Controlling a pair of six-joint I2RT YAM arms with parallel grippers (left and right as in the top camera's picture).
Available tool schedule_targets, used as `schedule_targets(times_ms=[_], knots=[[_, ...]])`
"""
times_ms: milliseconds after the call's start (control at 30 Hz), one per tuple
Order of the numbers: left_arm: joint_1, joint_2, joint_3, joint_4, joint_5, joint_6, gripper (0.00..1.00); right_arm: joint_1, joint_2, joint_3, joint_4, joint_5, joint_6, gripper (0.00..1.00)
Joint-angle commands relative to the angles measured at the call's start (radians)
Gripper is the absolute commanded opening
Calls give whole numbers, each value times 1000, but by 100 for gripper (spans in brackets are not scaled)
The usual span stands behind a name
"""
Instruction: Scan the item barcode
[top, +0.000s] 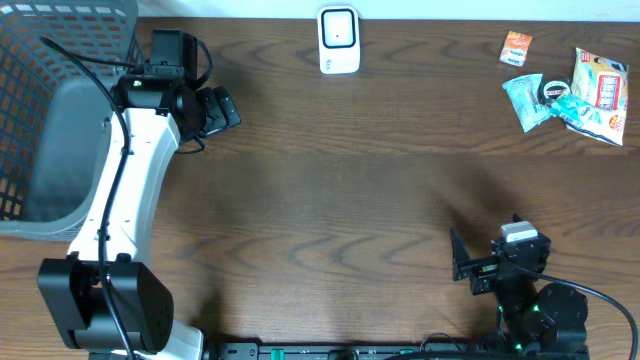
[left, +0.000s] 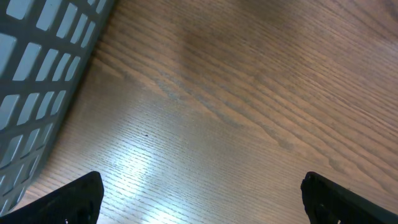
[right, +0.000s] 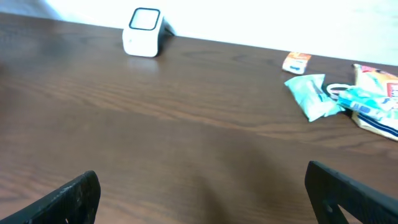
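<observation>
A white barcode scanner stands at the table's far edge, also seen left of centre in the right wrist view. Snack packets lie at the far right: a small orange one, a teal one and a colourful bag. My left gripper hovers open over bare wood beside the basket. Near the front right edge, my right gripper is open and faces the packets from far off. Neither holds anything.
A grey mesh basket fills the far left corner, close to the left gripper. The dark wooden table stretches between the two arms.
</observation>
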Motion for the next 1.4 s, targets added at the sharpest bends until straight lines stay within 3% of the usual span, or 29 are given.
schedule_targets(times_ms=[0,700,1367], knots=[[3,5,5,-3,-13,6,100,-16,-19,-32,13,5,-11,99],[3,5,5,-3,-13,6,100,-23,-55,-288,428,-14,-11,99],[3,5,5,-3,-13,6,100,-48,-55,-332,527,2,-11,99]])
